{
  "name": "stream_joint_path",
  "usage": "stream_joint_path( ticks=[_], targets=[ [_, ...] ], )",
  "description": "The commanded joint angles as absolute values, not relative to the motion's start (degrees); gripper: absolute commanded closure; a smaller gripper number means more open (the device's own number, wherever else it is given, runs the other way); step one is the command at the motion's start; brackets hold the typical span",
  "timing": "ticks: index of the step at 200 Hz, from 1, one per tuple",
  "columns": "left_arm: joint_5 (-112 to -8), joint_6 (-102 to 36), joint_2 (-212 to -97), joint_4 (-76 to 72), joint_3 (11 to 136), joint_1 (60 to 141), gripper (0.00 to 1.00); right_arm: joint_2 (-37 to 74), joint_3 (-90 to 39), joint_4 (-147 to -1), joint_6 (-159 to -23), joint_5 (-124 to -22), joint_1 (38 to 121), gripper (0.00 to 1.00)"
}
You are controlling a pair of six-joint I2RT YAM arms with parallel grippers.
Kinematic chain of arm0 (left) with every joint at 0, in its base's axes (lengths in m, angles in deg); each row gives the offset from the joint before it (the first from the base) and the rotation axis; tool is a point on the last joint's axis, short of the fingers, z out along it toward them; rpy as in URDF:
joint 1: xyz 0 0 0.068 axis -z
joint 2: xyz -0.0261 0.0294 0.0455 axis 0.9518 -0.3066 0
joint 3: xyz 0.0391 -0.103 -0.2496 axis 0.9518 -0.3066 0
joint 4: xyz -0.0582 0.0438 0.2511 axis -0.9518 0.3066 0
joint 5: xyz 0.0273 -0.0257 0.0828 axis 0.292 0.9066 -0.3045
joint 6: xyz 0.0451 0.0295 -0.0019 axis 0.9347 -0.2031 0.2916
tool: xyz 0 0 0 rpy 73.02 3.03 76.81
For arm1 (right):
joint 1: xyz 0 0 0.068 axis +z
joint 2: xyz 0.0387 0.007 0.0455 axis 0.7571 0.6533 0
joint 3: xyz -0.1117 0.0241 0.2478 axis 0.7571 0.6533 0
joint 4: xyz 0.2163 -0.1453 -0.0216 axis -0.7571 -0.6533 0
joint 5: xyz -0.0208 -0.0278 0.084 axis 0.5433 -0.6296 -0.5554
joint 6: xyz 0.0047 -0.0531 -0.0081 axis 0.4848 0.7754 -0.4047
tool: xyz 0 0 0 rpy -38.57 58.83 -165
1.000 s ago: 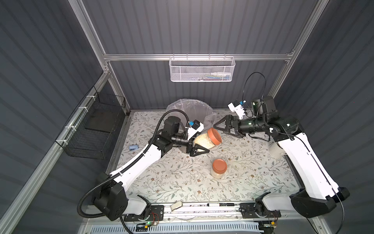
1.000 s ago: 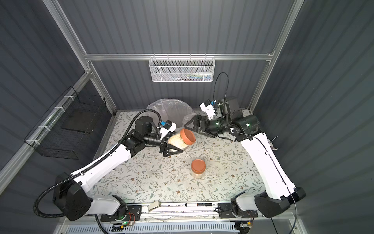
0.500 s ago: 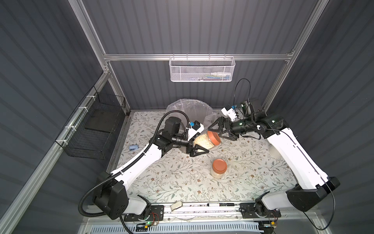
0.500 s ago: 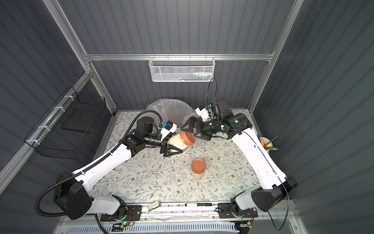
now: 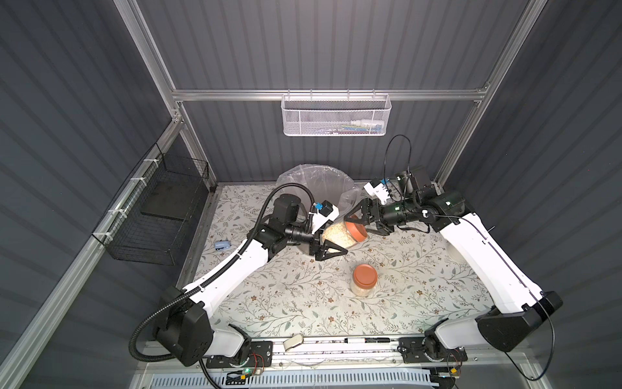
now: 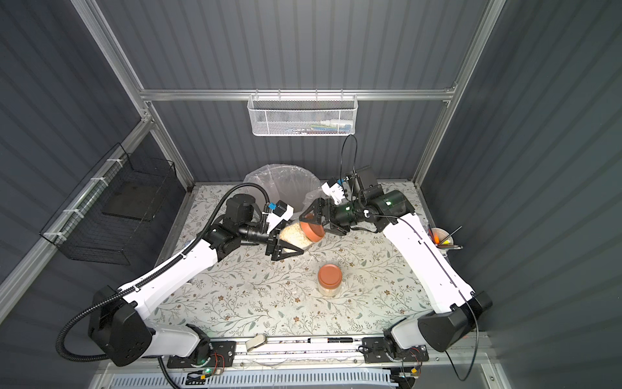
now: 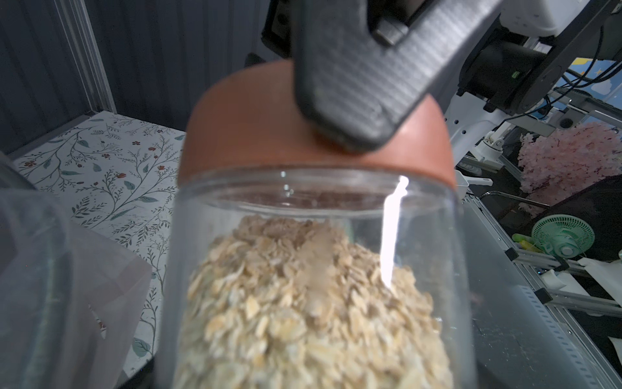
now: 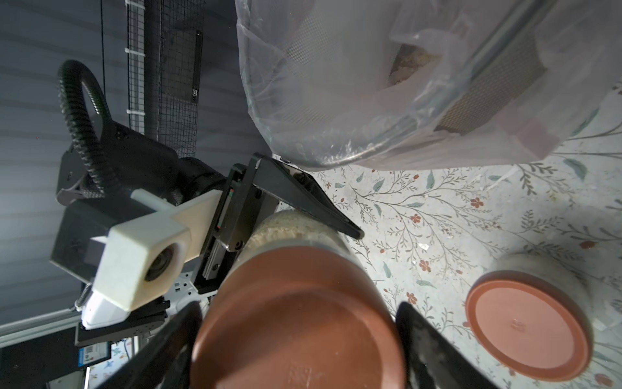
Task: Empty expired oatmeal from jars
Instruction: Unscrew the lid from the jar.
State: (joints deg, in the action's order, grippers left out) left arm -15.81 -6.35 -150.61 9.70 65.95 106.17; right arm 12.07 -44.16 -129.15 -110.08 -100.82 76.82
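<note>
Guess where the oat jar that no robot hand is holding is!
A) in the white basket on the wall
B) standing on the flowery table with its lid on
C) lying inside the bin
B: the free jar stands upright on the table, orange lid on; the left gripper holds the other jar.

tilted lidded jar [image 5: 337, 236] aloft; second jar [image 5: 364, 277] upright.

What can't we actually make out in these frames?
- Bin contents: right wrist view, cloudy liner veils them.
- Standing jar fill level: top views, own lid covers it.
- Wall basket items: top views, too small.
</note>
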Motion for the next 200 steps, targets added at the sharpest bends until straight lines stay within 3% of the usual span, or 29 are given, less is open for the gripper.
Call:
stream_joint_path(
  ticks=[1, 25, 45, 52, 66, 73, 174, 200],
  targets=[
    [-13.5, -6.0, -147.8, 4.6, 68.3, 105.8, 1.00, 11.8, -43.0, -130.5, -108.7, -100.8, 77.0, 0.32],
    [-13.5, -6.2, -148.1, 4.5, 68.2, 105.7, 1.00, 11.4, -43.3, -131.2, -108.2, -100.8, 77.0, 0.41],
    [-13.5, -6.4, -148.1, 4.2, 68.1, 105.7, 1.00, 11.0, -44.3, -132.1, -107.4, -100.6, 77.0, 0.42],
    [-13.4, -6.5, -148.1, 4.1, 68.2, 105.7, 1.00, 10.8, -44.3, -132.4, -107.1, -100.7, 76.8, 0.35],
    [-13.5, -6.6, -148.0, 4.1, 68.0, 105.7, 1.00, 10.5, -43.5, -132.3, -107.0, -100.8, 76.9, 0.04],
    [-13.4, -6.5, -147.9, 4.1, 68.1, 105.7, 1.00, 10.1, -42.8, -131.9, -107.1, -101.3, 76.8, 0.01],
    [-13.4, -6.4, -146.7, 4.5, 67.7, 105.7, 1.00, 10.9, -40.6, -126.8, -109.8, -103.8, 77.0, 0.01],
    [-13.2, -6.4, -146.8, 4.3, 67.7, 105.6, 1.00, 10.7, -40.4, -128.9, -107.6, -102.7, 77.0, 0.19]
  ],
)
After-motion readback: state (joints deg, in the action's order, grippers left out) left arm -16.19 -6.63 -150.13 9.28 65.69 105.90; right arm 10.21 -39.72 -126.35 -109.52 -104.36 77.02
